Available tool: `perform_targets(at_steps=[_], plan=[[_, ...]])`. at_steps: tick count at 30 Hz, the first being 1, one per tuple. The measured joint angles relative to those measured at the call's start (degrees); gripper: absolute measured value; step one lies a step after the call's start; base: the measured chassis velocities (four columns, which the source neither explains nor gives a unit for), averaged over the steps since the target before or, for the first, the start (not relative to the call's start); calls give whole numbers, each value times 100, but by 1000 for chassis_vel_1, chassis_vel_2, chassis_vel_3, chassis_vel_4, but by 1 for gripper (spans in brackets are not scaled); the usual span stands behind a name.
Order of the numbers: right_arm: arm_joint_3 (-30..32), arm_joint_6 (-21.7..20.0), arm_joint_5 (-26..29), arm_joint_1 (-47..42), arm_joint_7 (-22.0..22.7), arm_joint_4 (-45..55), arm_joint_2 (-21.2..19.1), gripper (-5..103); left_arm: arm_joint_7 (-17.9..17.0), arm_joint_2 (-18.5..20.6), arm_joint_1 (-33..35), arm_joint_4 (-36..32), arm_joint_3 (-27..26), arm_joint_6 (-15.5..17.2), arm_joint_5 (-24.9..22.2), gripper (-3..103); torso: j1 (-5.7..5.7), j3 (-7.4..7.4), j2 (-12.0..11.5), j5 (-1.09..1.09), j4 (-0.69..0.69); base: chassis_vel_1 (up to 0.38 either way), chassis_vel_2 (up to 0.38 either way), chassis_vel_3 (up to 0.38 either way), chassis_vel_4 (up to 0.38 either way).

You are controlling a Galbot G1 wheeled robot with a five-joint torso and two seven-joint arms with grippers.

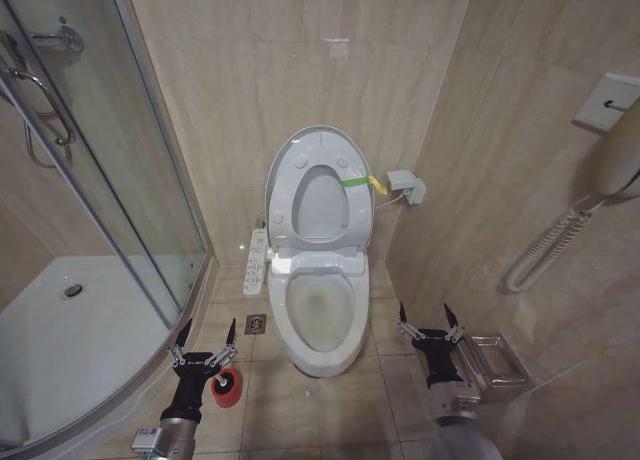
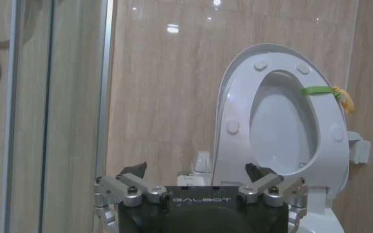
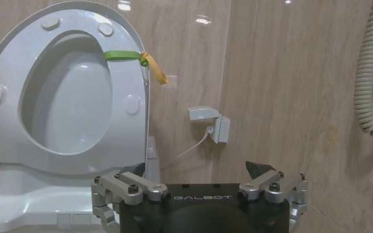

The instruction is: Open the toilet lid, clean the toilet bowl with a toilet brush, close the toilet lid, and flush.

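The toilet lid (image 1: 320, 205) stands raised against the back wall with the white seat ring up in front of it. A green-and-yellow tab (image 1: 362, 183) sits on the raised ring's right side. Below them the toilet bowl (image 1: 286, 320) is uncovered, with its long button panel (image 1: 256, 255) on the left side. The toilet brush (image 1: 227, 389) rests in its red holder on the floor, left of the bowl. My left gripper (image 1: 209, 328) hangs open just above and behind the brush. My right gripper (image 1: 425, 310) is open, right of the bowl. The wrist views show the lid (image 2: 283, 121) (image 3: 70, 107) beyond each open gripper (image 2: 195, 170) (image 3: 193, 170).
A glass shower enclosure (image 1: 110, 180) curves along the left. A floor drain (image 1: 255, 324) lies between the brush and the bowl. A metal holder (image 1: 495, 365) is mounted low on the right wall, under a coiled cord (image 1: 545, 245). A small wall box (image 1: 408, 188) sits beside the lid.
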Motion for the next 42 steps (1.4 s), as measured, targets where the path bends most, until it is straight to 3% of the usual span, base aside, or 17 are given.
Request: perform_targets(at_steps=[42], plan=[[0, 0, 0, 0, 0, 0, 0, 100, 0, 0, 0, 0, 0, 0, 0, 99, 0, 0, 0, 0, 0, 0, 0, 0, 0]])
